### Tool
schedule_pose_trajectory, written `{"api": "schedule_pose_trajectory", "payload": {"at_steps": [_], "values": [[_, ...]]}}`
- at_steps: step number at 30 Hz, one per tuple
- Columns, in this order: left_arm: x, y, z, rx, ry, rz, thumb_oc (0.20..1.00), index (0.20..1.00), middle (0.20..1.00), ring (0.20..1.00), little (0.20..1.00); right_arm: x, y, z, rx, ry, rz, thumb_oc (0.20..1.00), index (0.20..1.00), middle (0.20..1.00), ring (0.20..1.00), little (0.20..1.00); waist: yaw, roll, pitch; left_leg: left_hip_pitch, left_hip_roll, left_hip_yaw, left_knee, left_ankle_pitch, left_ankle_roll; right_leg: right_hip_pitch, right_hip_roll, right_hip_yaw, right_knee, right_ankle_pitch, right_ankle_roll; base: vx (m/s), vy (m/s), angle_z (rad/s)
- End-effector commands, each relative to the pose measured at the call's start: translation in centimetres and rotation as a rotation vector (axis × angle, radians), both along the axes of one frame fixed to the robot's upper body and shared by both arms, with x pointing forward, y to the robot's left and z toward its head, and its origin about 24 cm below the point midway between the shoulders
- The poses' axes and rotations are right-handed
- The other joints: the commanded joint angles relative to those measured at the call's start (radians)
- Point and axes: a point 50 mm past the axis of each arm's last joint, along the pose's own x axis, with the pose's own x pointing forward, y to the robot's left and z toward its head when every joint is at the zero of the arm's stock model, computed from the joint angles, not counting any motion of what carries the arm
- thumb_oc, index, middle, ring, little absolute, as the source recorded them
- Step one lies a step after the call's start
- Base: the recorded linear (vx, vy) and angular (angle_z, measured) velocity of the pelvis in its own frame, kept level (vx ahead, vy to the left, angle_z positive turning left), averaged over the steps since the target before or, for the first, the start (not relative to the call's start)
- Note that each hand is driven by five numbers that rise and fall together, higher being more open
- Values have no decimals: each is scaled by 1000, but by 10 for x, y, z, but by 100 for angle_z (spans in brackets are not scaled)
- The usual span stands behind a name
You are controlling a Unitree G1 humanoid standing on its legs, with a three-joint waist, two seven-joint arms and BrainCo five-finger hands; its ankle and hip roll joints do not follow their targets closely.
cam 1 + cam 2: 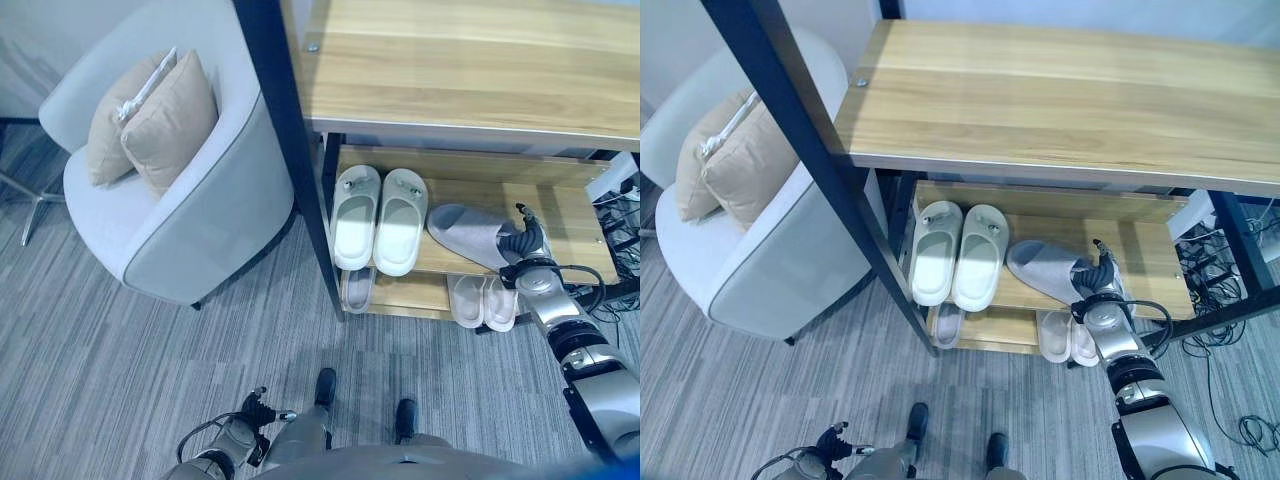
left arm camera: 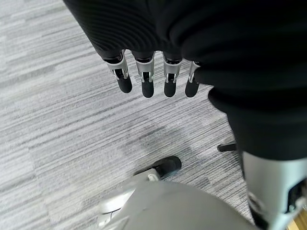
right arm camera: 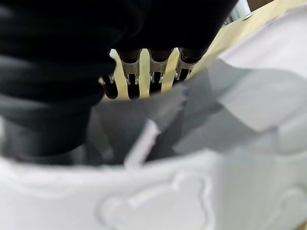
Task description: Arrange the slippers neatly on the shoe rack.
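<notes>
While the right hand [image 1: 528, 250] is about to pinch its heel, fingers still spread, the grey slipper [image 1: 470, 233] looks light, soft and floppy; the left hand [image 2: 153, 76] hangs open, empty.

On the rack's middle shelf [image 1: 570, 215], a pair of slippers [image 1: 378, 218] lies left of a single slipper [image 1: 470, 234]; an armchair [image 1: 170, 215] stands left of the rack.
</notes>
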Motion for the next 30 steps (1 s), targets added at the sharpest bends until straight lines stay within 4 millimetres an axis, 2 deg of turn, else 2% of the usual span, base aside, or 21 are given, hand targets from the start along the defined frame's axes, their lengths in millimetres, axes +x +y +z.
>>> {"api": "schedule_pose_trajectory", "payload": {"at_steps": [1,6,11,17,20,22,23,24,26,28,30], "values": [[1,12,1,38,29,8,1000,1000,1000,1000,1000,13,-6,32,-98,-78,53,200,200,200,200,200,12,-5,-6,18,19,80,10,-97,-35,65,-44,-15,9,-35,48,0,0,0],[1,12,1,39,29,8,1000,1000,1000,1000,1000,11,-7,23,-147,-12,59,200,200,200,200,200,15,-6,-2,18,18,76,10,-98,-35,69,-44,-19,9,-34,48,6,0,0],[5,13,3,47,18,11,1000,1000,1000,1000,1000,2,-17,17,-160,-14,-16,200,200,200,200,200,7,-5,-8,36,18,78,10,-106,-32,84,-44,-15,9,-40,47,0,0,0],[4,16,3,61,26,24,1000,1000,1000,1000,1000,-27,-37,14,-184,-90,-119,200,200,200,200,200,-22,-2,-37,83,23,92,10,-128,-26,122,-45,-6,9,-49,48,4,-5,-2],[-1,16,1,51,38,40,1000,1000,1000,1000,1000,-35,-26,13,-138,-140,-61,200,200,200,200,200,-36,0,-52,108,28,104,10,-137,-26,137,-43,6,10,-54,49,-15,-13,-12],[-10,18,-1,37,65,64,1000,1000,1000,1000,1000,-44,-9,6,-116,-121,71,200,200,200,200,200,-47,-1,-68,144,39,125,10,-152,-21,149,-41,39,11,-57,47,-4,-14,-33],[-10,18,-1,37,66,64,1000,1000,1000,1000,1000,-45,-9,6,-115,-120,71,200,200,200,200,200,-46,-1,-68,145,40,127,10,-153,-21,150,-41,41,11,-57,47,-12,-14,-56],[-17,19,-3,28,82,80,1000,1000,1000,1000,1000,-58,0,-5,-94,-90,134,200,200,200,200,200,-54,0,-79,171,42,136,10,-161,-17,164,-40,58,12,-62,46,-9,-9,-57],[-21,18,-4,20,89,90,1000,1000,1000,1000,1000,-67,6,-13,-55,-71,158,200,200,200,200,200,-61,2,-85,187,46,140,10,-166,-15,173,-41,64,15,-65,45,-12,-14,-31],[-32,17,-7,-3,112,120,1000,1000,1000,1000,1000,-95,12,-36,-6,19,195,200,200,200,200,200,-75,4,-99,216,49,148,10,-171,-14,193,-41,74,15,-70,44,-24,-21,-8],[-36,17,-7,-10,120,129,1000,1000,1000,1000,1000,-105,13,-41,19,38,200,200,200,200,200,200,-80,3,-103,222,48,150,10,-172,-13,199,-42,76,15,-72,43,-20,-8,-12]]}}
